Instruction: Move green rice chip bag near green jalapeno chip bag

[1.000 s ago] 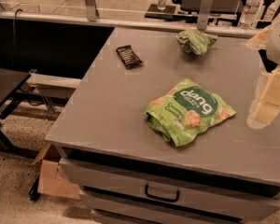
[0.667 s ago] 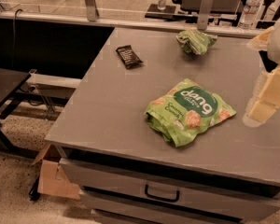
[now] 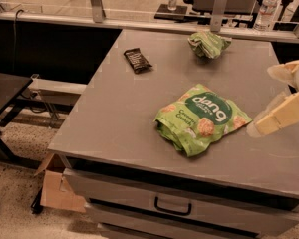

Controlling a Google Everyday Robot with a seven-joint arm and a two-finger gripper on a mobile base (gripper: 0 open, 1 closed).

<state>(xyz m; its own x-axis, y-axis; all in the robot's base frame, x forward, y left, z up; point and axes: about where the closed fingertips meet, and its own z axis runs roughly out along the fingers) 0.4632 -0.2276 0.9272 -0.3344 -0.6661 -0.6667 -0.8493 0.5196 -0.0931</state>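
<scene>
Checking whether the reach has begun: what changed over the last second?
The gripper, over the right side of the table, edged slightly toward the green rice chip bag; nothing taken hold of. That bag, the green jalapeno chip bag and the black bar wrapper stayed put.

The word "dang" is being displayed in white on the green bag (image 3: 202, 117); its smaller print seems unreadable. The gripper (image 3: 263, 125) is being held just right of it.

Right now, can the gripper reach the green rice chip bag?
Probably yes: the gripper hangs just beside the green rice chip bag; nothing lies between them or on top of it.
</scene>
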